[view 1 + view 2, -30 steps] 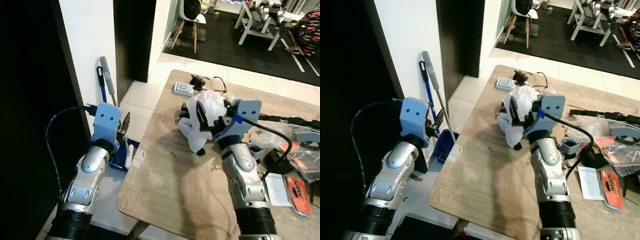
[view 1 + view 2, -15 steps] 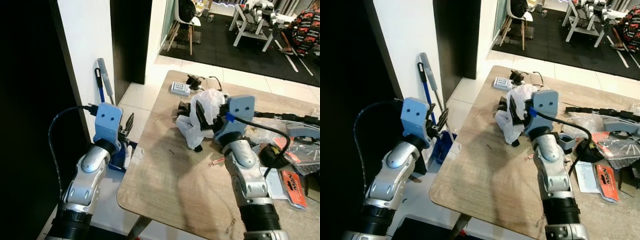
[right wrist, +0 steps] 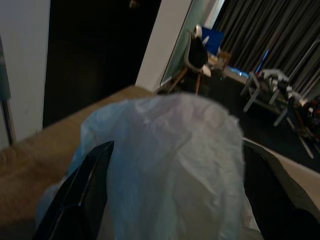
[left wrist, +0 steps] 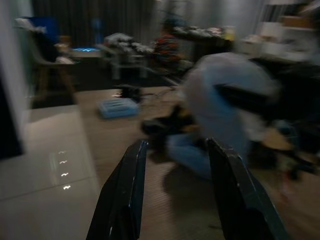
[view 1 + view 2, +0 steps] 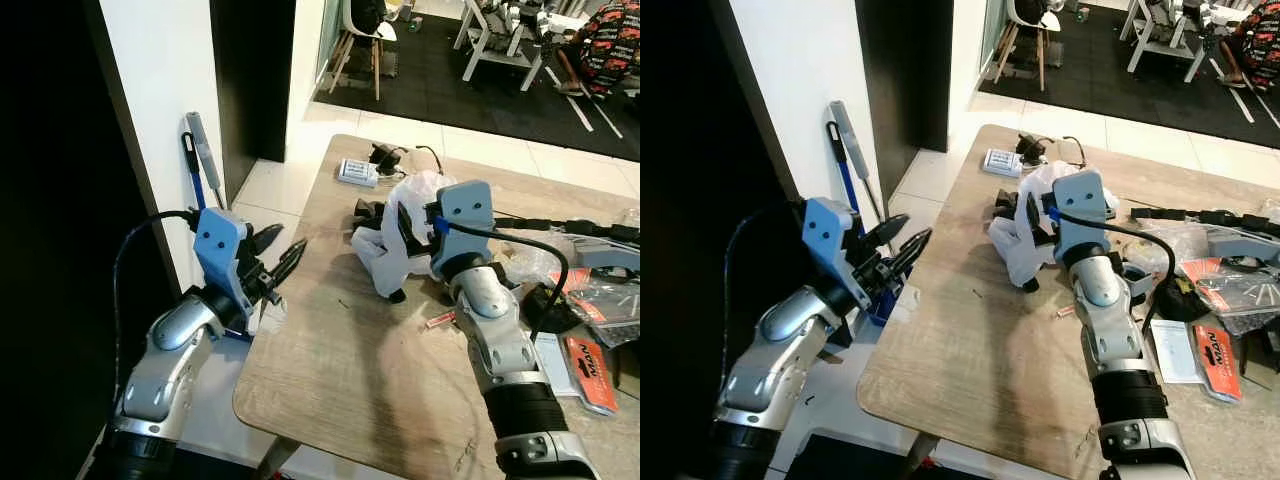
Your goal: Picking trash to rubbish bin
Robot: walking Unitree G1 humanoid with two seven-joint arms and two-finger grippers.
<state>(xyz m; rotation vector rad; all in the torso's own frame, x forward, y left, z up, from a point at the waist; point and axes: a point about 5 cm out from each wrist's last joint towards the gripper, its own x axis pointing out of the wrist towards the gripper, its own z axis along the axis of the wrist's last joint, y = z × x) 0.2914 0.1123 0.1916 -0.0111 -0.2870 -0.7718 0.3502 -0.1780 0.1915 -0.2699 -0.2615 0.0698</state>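
Note:
A crumpled white plastic bag (image 5: 392,258) lies on the wooden table (image 5: 340,380) near its far left part. My right gripper (image 5: 408,218) is pushed into the bag from the near side, open. In the right wrist view its two black fingers (image 3: 87,190) stand wide apart on either side of the bag (image 3: 170,165). My left gripper (image 5: 290,240) hovers open just off the table's left edge, aimed across the table toward the bag (image 4: 220,100). Nothing is between its fingers (image 4: 127,195).
A small red scrap (image 5: 440,319) lies by the right forearm. A white remote (image 5: 357,172) and black cables (image 5: 385,155) are beyond the bag. Clutter and a red packet (image 5: 587,362) fill the table's right side. A blue broom (image 5: 200,160) leans on the wall.
My left arm has lifted and swung right, so its gripper now points over the table edge toward the bag. The right gripper stays at the bag. The camera shifted slightly.

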